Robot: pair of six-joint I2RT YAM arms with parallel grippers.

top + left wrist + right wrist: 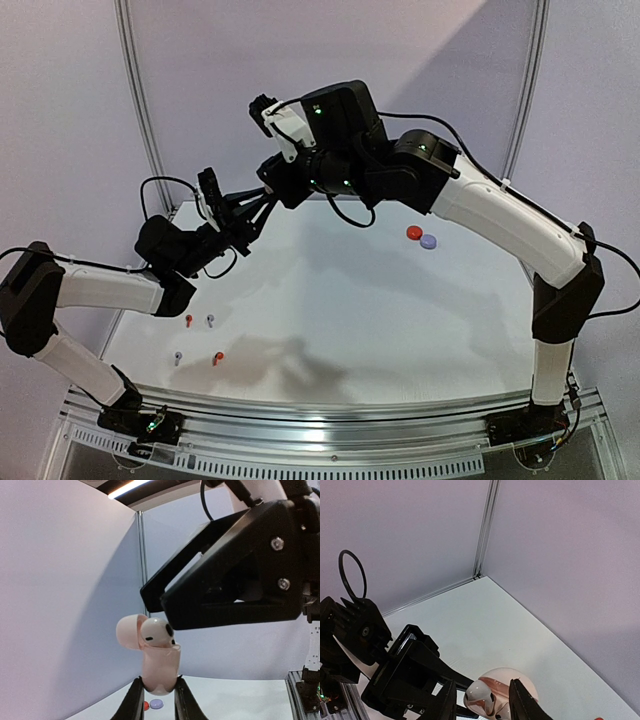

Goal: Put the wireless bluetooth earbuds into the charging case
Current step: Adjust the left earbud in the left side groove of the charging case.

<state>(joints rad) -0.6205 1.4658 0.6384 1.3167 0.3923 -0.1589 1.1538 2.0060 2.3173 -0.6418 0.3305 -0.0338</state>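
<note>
Over on the left, the left arm [100, 290] is stretching up and inward off the white counter [400, 320]. Just below its elbow, four tiny loose buds are lying on the counter. A red-orange stemmed earbud [188, 320] is sitting beside a pale lavender-grey stemmed earbud [210, 320]. Nearer the front edge, a second pale earbud [178, 358] is lying beside a second red-orange earbud [216, 357].

Moving along, the left claw [158, 681] is clamping tight on the lower body of a pale pink glossy charging case [160, 667]. It is holding the case upright in the air, well above the counter. The case's rounded lid [129, 630] is standing open to one side. A white glossy stemmed earbud [156, 632] is sitting in the mouth of the case, with its bulbous head poking up above the rim.

Right there, the right claw [482, 681] is hanging directly over that bud. Its black fingers are standing part-way apart, one on each side of the white bud. A sliver of gap is showing on one side, and I cannot tell whether either pad is actually touching it.

Further right, a small round red-orange case [414, 232] and a small round lavender case [429, 241] are resting side by side on the counter, well apart from the loose buds. The white-and-black right arm [520, 230] is arching high over them.
</note>
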